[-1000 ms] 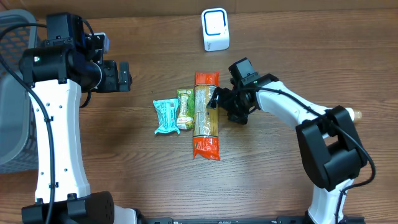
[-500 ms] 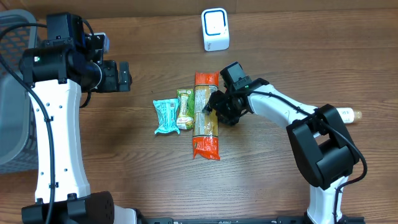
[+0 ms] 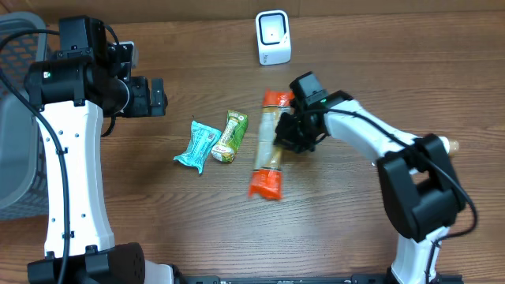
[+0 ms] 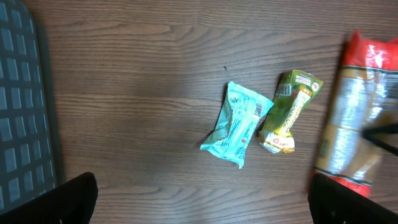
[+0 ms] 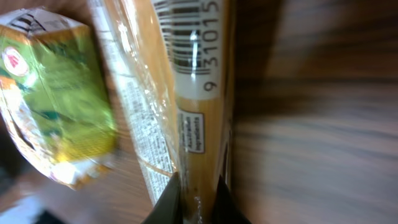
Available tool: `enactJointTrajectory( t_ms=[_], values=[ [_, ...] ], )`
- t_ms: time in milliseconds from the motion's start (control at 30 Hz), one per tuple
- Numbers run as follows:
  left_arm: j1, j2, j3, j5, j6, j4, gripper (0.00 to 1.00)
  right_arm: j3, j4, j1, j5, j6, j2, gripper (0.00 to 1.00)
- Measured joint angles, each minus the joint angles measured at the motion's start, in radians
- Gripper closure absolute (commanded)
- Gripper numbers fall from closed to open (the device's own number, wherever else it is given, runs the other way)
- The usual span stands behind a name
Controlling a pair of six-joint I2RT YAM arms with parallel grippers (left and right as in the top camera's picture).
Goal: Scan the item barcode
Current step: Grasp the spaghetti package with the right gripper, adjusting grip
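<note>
Now the right claw [image 3: 284,136] is closed tight on the long see-through pasta packet with orange ends [image 3: 265,163], near its middle; the packet is down by the brown wooden tabletop [image 3: 197,225], well apart from the small white box scanner [image 3: 273,37]; the left claw [image 3: 156,96] is spread wide and holds nothing; so the grab looks done, but the scan is not; the black striped barcode [image 5: 186,28] must next face the scanner.

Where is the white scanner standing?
In the overhead view, the white scanner stands toward the far side, just beyond the long pasta packet and right gripper.
</note>
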Motion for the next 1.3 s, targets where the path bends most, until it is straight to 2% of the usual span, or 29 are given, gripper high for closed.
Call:
enactJointTrajectory(
  t_ms=[133,200,367,567,667,933,1100,1200,1300],
  values=[
    [0.000,0.000,0.000,0.000,0.000,0.000,0.01,0.088,-0.219,-0.008,0.186,-0.178,-0.067,0.96],
    [0.000,0.000,0.000,0.000,0.000,0.000,0.00,0.121,-0.267,-0.004,0.259,-0.230,-0.082,0.96],
    [0.000,0.000,0.000,0.000,0.000,0.000,0.00,0.163,-0.317,0.051,0.515,-0.324,-0.101,0.96],
    [0.000,0.000,0.000,0.000,0.000,0.000,0.00,0.163,-0.352,0.175,0.699,-0.373,-0.056,0.96],
    [0.000,0.000,0.000,0.000,0.000,0.000,0.00,0.163,-0.375,0.238,0.742,-0.385,0.008,0.76],
    [0.000,0.000,0.000,0.000,0.000,0.000,0.01,0.187,-0.412,0.315,0.684,-0.438,0.040,0.44],
    [0.000,0.000,0.000,0.000,0.000,0.000,0.00,0.270,-0.454,0.266,0.633,-0.482,0.040,0.09],
    [0.000,0.000,0.000,0.000,0.000,0.000,0.00,0.298,-0.448,0.187,0.597,-0.526,0.034,0.01],
    [0.000,0.000,0.000,0.000,0.000,0.000,0.01,0.299,-0.446,0.100,0.505,-0.586,0.033,0.00]
  ],
)
